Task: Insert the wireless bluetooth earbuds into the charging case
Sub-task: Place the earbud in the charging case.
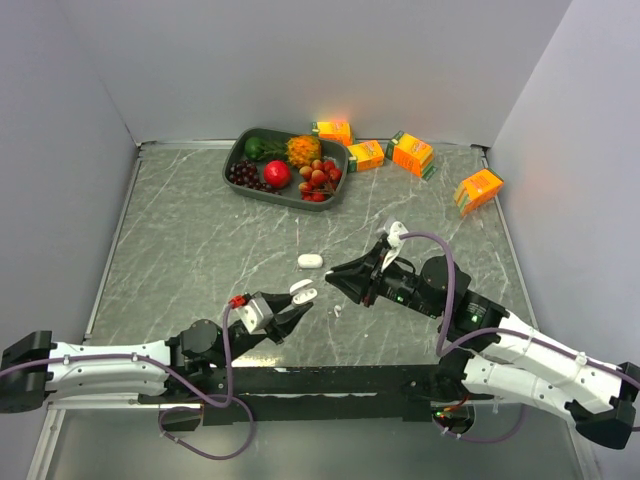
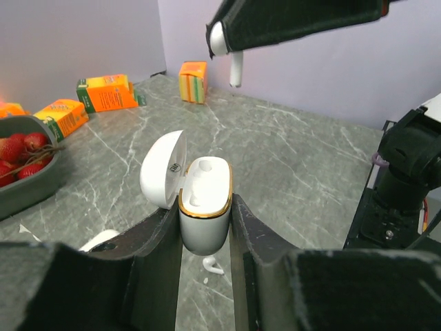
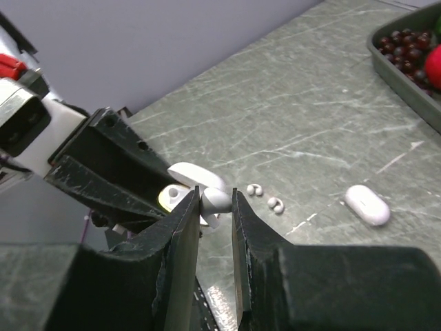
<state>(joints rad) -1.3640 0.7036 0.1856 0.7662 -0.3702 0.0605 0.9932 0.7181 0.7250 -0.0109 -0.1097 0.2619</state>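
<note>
Left wrist view: the left gripper [image 2: 204, 231] pinches the open charging case [image 2: 205, 181], upright between its fingers. The right gripper [image 3: 216, 210] pinches a stemmed earbud [image 2: 235, 67] above the case, seemingly not touching it. A second stemmed earbud [image 2: 212, 265] lies on the table [image 2: 296, 158] below the case, and two rounded earbuds [image 3: 276, 204] lie near.

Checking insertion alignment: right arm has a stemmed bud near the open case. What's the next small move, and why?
Probably ease the right gripper across and down toward the charging case. The earbud hangs stem-down in its jaws, high and off to one side of the case. The left gripper holds the case upright, lid open, and its sockets look empty.
</note>
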